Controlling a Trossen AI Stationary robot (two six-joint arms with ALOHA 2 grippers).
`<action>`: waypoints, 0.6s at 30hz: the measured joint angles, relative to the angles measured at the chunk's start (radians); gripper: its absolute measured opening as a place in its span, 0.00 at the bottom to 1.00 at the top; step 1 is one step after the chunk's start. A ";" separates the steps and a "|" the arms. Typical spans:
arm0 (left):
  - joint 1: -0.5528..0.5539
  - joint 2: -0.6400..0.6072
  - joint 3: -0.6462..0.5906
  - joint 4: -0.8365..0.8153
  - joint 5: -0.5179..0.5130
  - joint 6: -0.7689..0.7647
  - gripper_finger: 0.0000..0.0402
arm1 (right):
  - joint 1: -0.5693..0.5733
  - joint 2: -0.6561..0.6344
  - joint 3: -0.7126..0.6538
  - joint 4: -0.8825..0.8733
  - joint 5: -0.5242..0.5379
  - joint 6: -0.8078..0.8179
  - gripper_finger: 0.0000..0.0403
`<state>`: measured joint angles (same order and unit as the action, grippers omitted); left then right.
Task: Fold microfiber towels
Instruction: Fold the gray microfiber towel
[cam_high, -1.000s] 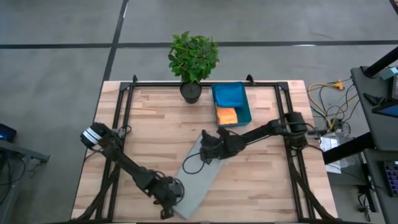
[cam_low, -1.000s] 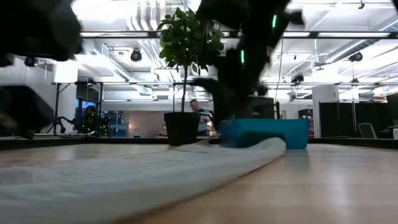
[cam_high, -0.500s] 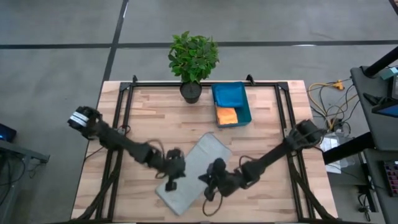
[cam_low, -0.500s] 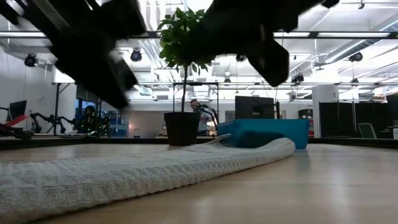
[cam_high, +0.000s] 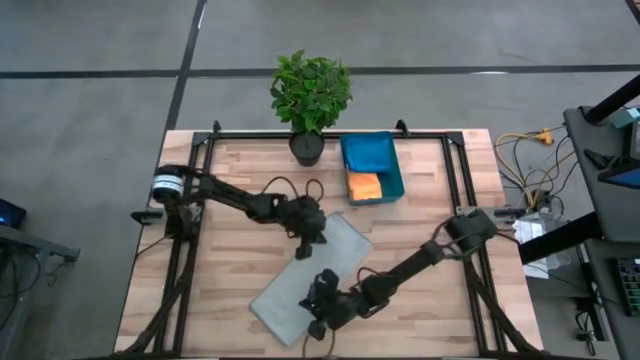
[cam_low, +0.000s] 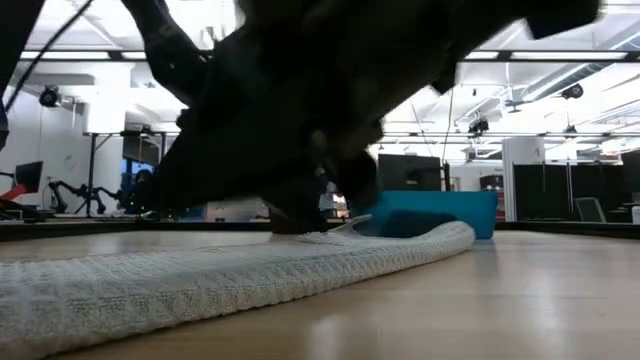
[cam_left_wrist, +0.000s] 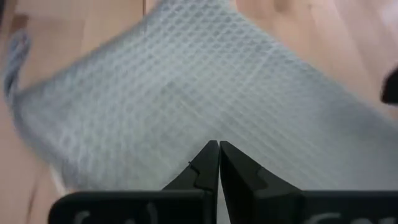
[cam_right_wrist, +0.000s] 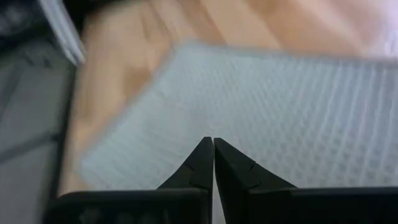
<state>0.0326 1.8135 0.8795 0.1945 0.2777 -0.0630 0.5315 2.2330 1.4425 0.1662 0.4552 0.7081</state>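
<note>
The pale grey microfiber towel (cam_high: 308, 278) is lying folded into a long diagonal strip on the butcher-block table (cam_high: 240, 180). The left gripper (cam_high: 311, 236) is hovering clenched and empty over its far end, the right gripper (cam_high: 321, 303) likewise over its near end, probably pressing it flat. An orange towel (cam_high: 365, 185) is sitting in the teal bin (cam_high: 391, 160).

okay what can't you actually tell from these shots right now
- Whether either shut gripper touches the grey towel: the high view is too small, and the wrist views show only the left gripper and right gripper over the weave.
- Plant pot: in the low view the dark blurred arms cover it.
- Bin contents: only an orange and a blue towel show; no green one is visible.
- Grey towel's near end: cut off by the low view's left edge.
</note>
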 joint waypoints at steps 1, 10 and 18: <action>0.003 0.020 0.015 0.006 -0.003 0.019 0.00 | -0.008 0.018 0.031 -0.053 -0.020 0.008 0.02; 0.006 0.096 0.103 -0.126 -0.148 0.068 0.00 | -0.100 0.029 0.147 -0.485 -0.319 0.105 0.02; 0.006 0.004 0.055 -0.252 -0.366 -0.065 0.00 | -0.142 -0.023 0.146 -0.716 -0.424 -0.043 0.02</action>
<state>0.0383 1.8177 0.9342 -0.0570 -0.0887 -0.1283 0.3899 2.2098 1.5890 -0.5494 0.0310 0.6650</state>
